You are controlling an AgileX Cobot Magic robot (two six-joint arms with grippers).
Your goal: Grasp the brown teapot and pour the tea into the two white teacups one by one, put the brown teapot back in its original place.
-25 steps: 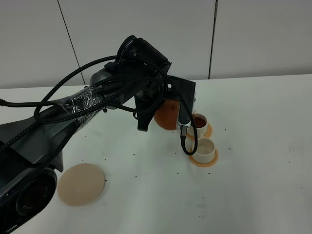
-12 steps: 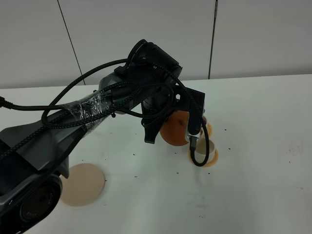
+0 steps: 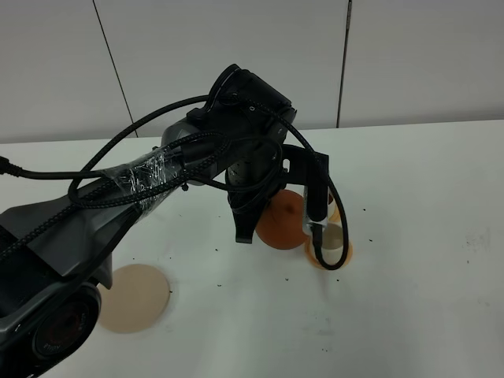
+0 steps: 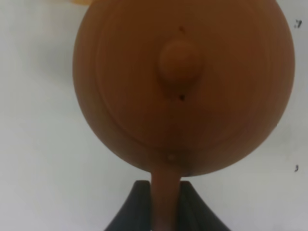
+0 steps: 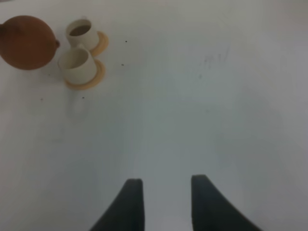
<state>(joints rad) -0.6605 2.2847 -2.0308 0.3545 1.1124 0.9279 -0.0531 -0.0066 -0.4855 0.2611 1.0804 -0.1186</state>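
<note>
Since a second ago the left arm has swung nearer, carrying the brown teapot (image 3: 282,224) from beside the far cup over to the near one. It now hangs just left of the near cup, well apart from the beige coaster (image 3: 134,295) down at the near left of the table (image 3: 409,236).

Quick count: one teapot, two white cups, two orange saucers, one coaster, two grippers.

The high camera is kinda useless for the cups, since the arm and its cable cover most of them. You only get a sliver of the near one and its saucer. It is the only view with the coaster, though.

The right wrist camera is way better here. It shows both cups in full, each on its own saucer: the far cup (image 5: 80,31) with dark tea (image 5: 80,30) in it and the near cup (image 5: 77,63) looking pale inside. The teapot sits just beside them, a small nub on its cup-facing side. The right gripper (image 5: 167,180) has its fingers spread with nothing between them, over bare table well right of the cups.

The left wrist camera gives a close look at the pot's lid knob (image 4: 180,60), and the left gripper (image 4: 166,192) is pinched tight on the handle (image 4: 165,185).
</note>
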